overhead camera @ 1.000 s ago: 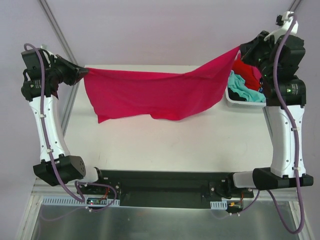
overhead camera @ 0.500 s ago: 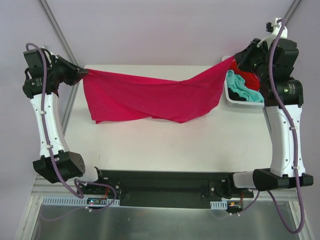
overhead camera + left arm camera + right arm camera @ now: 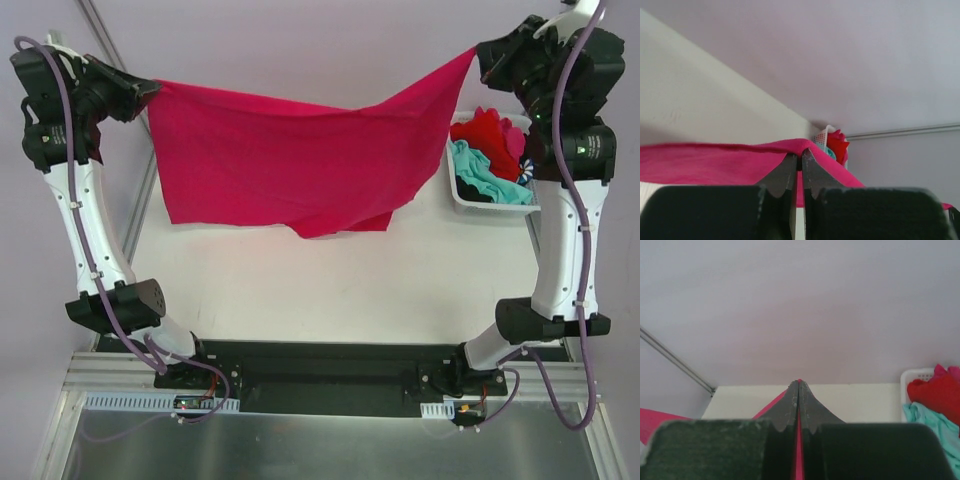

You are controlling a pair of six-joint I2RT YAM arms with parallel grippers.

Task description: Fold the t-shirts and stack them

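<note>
Found the pink shirt (image 3: 290,165) held up over the table (image 3: 330,285), spread wide between the two arms; saw the left gripper (image 3: 152,90) clamped fully shut on the shirt's left top corner, with cloth bunched around the tips; saw the same from the left wrist, both fingers pressed together with pink fabric draped behind and beside them; found the right gripper (image 3: 478,55) likewise closed tight on the opposite corner, up at the far right; noted from the right wrist only a thin pink sliver pinched between the two fingers; saw the top edge sag in a shallow curve between the two grips; saw the lower hem hang loose and uneven, lowest near the middle, above the far half of the table; could not tell whether the hem touched the tabletop; spotted the basket (image 3: 455,195) at the table's far right edge, just beside the right arm; made out in it a red shirt (image 3: 487,130) piled at the back and a teal shirt (image 3: 485,178) crumpled in front, touching each other.
</note>
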